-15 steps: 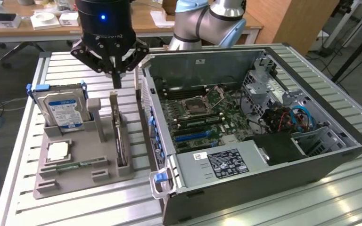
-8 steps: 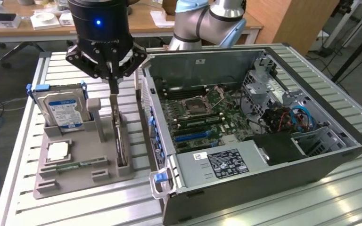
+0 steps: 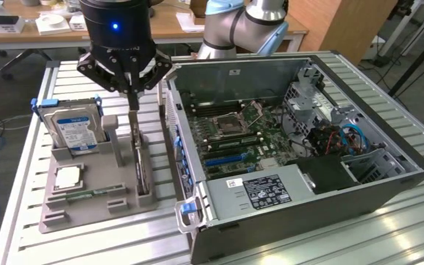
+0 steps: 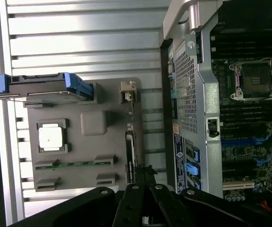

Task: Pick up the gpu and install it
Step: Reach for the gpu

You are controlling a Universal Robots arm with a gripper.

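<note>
The gpu (image 3: 139,165) is a thin dark card standing on edge in a slot of the grey holder tray (image 3: 86,210), with its pale bracket end pointing up. My gripper (image 3: 132,106) hangs straight above it. Its fingers are closed together just above the card's bracket end, and the card still sits in the slot. In the wrist view the gpu (image 4: 131,156) appears edge-on, running up to my shut gripper (image 4: 145,171). The open computer case (image 3: 388,182) lies on the exterior view's right, its motherboard (image 3: 234,132) exposed.
On the tray a silver hard drive with a blue label (image 3: 72,130) stands upright. A processor chip (image 3: 68,176) lies flat there and a green memory stick (image 3: 86,194) stands on edge. The case's perforated rear wall (image 4: 188,94) rises close beside the tray. Desks stand behind the slatted metal table (image 3: 359,243).
</note>
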